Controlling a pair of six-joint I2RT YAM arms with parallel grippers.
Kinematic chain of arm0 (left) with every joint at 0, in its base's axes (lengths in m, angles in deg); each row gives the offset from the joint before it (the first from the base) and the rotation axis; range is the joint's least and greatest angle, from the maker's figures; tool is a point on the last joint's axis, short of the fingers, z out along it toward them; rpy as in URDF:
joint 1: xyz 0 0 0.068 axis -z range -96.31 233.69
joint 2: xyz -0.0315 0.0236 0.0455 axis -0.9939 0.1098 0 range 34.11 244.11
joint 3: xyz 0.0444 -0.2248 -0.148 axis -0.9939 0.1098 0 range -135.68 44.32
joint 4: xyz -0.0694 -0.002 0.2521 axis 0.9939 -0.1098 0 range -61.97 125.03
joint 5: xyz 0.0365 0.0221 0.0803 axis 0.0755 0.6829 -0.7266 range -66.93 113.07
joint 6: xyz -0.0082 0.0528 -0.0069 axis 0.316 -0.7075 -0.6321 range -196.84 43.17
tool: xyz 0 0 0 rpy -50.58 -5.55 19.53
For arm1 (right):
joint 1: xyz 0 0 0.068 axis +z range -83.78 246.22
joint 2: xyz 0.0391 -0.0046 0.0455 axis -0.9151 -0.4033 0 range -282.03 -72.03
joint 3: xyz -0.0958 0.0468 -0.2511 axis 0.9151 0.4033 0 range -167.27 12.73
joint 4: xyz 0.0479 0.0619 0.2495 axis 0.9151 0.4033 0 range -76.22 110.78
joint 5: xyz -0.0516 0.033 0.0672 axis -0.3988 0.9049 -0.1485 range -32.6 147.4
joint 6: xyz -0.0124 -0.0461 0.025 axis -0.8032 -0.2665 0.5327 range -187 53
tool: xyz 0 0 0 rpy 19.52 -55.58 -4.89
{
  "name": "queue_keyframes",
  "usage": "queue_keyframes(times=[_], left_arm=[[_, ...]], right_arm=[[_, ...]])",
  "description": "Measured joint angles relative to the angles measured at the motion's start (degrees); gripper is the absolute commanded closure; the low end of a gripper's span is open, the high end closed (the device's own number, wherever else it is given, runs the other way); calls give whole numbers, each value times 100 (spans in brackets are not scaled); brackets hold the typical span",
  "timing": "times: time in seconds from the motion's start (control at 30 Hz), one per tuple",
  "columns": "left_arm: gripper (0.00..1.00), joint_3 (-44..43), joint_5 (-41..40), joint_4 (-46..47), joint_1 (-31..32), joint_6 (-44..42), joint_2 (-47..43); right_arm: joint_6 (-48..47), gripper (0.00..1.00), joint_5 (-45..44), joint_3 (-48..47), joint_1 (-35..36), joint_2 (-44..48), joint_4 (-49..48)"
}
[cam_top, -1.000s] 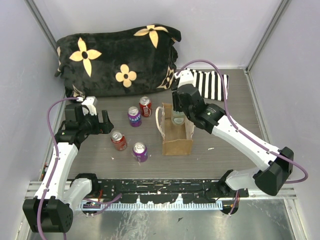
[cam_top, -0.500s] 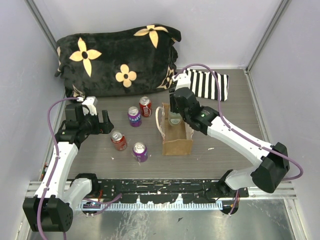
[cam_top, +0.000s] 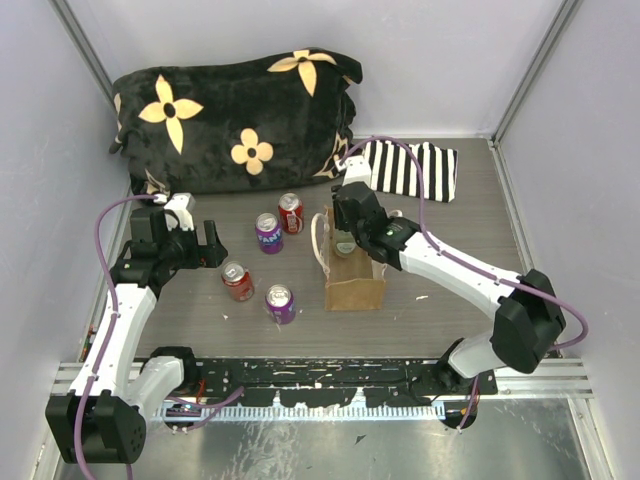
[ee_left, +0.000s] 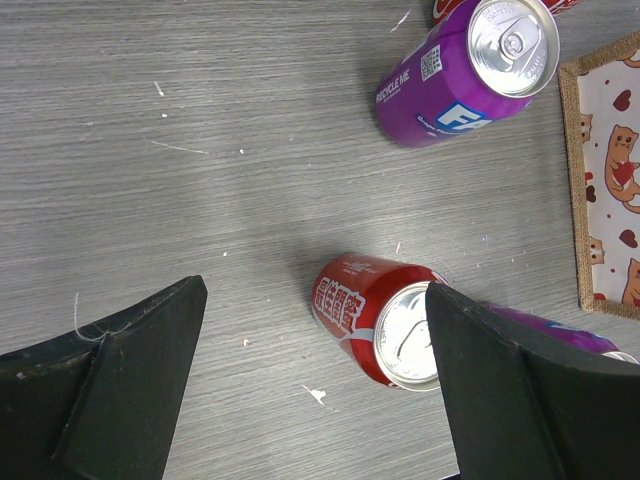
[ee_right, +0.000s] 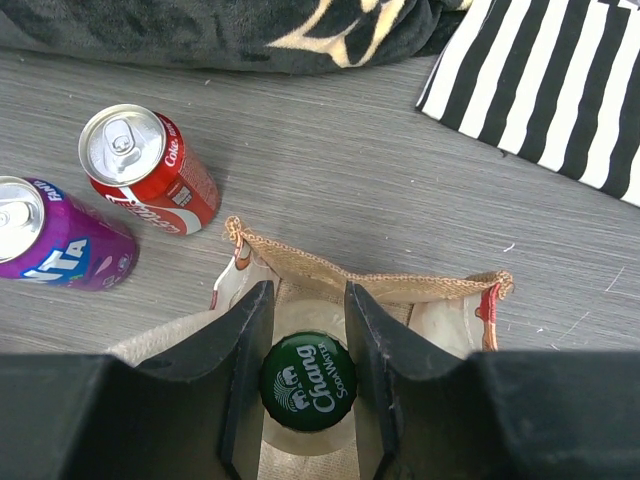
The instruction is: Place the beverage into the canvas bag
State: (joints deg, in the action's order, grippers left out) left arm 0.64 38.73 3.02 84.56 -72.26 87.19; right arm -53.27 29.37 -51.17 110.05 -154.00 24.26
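Item 1, left gripper (ee_left: 312, 318): fingers spread wide, nothing held, hovering over a red can (ee_left: 372, 318) that stands on the grey table (ee_left: 200, 150)

Item 2, loose cans, upright: purple Fanta can (ee_left: 465, 70) and Coca-Cola can (ee_right: 140, 168), neither in hand

Item 3, canvas bag (cam_top: 355, 288): upright and open-mouthed, right of the cans, with a cream handle (cam_top: 318, 240) on its left side. Judged soft-walled and light, so apt to fold or shift if nudged

Item 4, Chang soda water bottle (ee_right: 308, 388): green crown cap uppermost, inside the bag's mouth. Whether its base rests on the bag floor cannot be told. Judged glass, so rigid, smooth, heavier than a can and breakable if dropped. Best hold is the neck just under the cap, where the crown's lip checks slipping

Item 5, right gripper (ee_right: 307, 300): fingers closed on the bottle's neck, one on each side

Item 6, striped cloth (ee_right: 560, 90): lying flat behind the bag, apart from it
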Motion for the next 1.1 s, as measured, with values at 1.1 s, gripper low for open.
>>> queue_keyframes(times=[1.1], left_arm=[[2, 0, 28, 2, -2, 0, 46]], right_arm=[[31, 99, -190, 225, -9, -809, -855]])
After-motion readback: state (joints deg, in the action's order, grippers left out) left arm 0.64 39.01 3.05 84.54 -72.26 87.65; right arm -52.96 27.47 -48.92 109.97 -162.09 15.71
